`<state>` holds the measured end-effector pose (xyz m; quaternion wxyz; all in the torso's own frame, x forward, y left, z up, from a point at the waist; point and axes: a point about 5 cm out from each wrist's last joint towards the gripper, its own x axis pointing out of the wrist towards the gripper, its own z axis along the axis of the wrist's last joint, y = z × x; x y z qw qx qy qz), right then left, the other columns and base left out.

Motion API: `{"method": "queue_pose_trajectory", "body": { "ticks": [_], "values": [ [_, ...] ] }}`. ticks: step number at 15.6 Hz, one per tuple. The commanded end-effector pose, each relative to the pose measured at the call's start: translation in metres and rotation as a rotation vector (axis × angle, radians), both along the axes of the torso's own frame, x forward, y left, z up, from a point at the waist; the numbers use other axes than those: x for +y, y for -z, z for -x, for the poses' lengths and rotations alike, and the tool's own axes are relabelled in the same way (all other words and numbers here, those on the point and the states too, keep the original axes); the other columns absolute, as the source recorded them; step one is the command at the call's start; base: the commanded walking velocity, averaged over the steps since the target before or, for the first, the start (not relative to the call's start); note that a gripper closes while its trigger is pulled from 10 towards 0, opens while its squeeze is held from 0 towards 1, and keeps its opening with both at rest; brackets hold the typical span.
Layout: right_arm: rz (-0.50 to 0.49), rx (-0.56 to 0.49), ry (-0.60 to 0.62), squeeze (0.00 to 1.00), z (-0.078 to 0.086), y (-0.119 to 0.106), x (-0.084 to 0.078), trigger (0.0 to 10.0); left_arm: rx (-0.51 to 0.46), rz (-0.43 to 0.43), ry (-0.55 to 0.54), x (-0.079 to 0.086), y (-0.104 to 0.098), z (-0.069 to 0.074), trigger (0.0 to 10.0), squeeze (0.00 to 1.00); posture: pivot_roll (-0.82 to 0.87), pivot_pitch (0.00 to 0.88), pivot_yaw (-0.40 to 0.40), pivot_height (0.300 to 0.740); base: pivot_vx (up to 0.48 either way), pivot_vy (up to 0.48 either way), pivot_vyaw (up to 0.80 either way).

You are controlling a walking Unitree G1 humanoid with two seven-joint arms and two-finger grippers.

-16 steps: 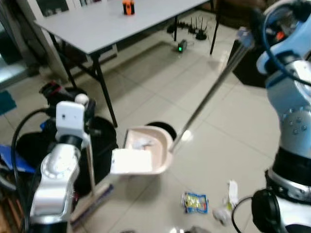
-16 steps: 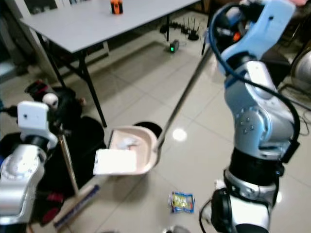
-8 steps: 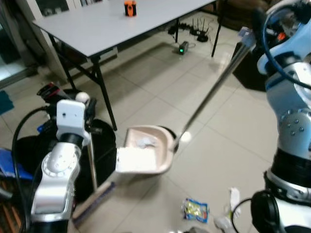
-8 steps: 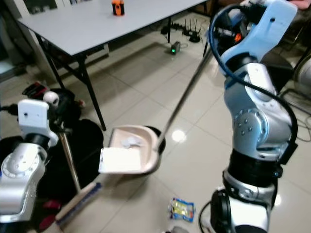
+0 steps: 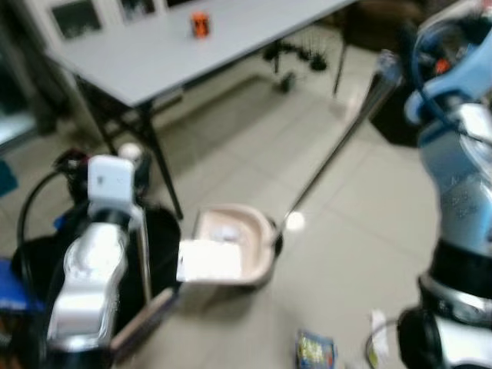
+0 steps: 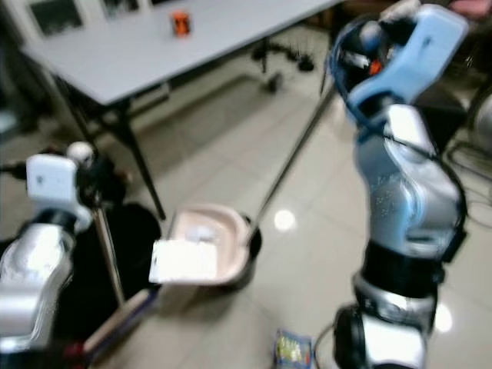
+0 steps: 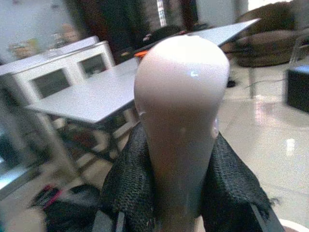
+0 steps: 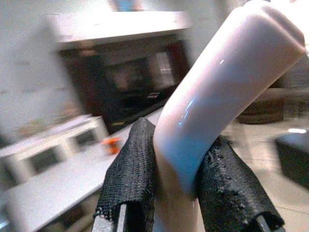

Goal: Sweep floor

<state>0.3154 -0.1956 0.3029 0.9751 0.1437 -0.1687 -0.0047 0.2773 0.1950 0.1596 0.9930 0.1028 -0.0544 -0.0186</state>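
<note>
Looking down through the left eye view, one pink dustpan point(image 5: 234, 250) hangs low over the tiled floor point(image 5: 361, 231) on a long metal handle point(image 5: 330, 157) that slants up to the right arm point(image 5: 453, 154). Inside the pan lie two things: a white flat sheet point(image 5: 209, 260) at its front lip and a small crumpled scrap point(image 5: 228, 233) further back. One broom point(image 5: 144, 265) stands upright beside the left arm point(image 5: 92, 277), its brush head point(image 5: 142, 321) on the floor by a black bin bag point(image 5: 157, 238). One snack wrapper point(image 5: 314, 350) and one white scrap point(image 5: 378, 323) lie loose on the tiles near the robot's feet. One grey table point(image 5: 200, 38) carries a single orange object point(image 5: 200, 23).

The right eye view gives the same scene, blurred: dustpan point(image 6: 204, 242), broom shaft point(image 6: 108, 254), wrapper point(image 6: 292, 347).

In the left wrist view, the left gripper point(image 7: 179, 188) has its two black fingers point(image 7: 130, 188) clamped on the broom's rounded pale knob point(image 7: 181, 111).

In the right wrist view, the right gripper point(image 8: 176, 179) has both black pads point(image 8: 133, 169) pressed against the pale curved grip point(image 8: 217, 101) of the dustpan handle.
</note>
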Motion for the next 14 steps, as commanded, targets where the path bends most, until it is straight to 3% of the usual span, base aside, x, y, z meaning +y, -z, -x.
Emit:
{"method": "queue_pose_trajectory", "body": {
  "ticks": [1, 14],
  "values": [
    [0.009, -0.077, 0.009, 0.0, 0.0047, -0.0147, 0.0019, 10.0, -0.032, -0.01, -0.007, 0.0035, -0.0066, -0.0003, 10.0, 0.0, -0.02, 0.021, 0.047, 0.74, 0.371, 0.0, 0.0],
    [0.069, -0.161, 0.077, 0.0, -0.004, -0.0117, 0.0029, 10.0, -0.005, -0.008, -0.024, 0.0058, -0.0016, 0.0016, 10.0, 0.0, -0.01, 0.023, 0.044, 0.74, 0.028, 0.0, 0.0]
  ]
}}
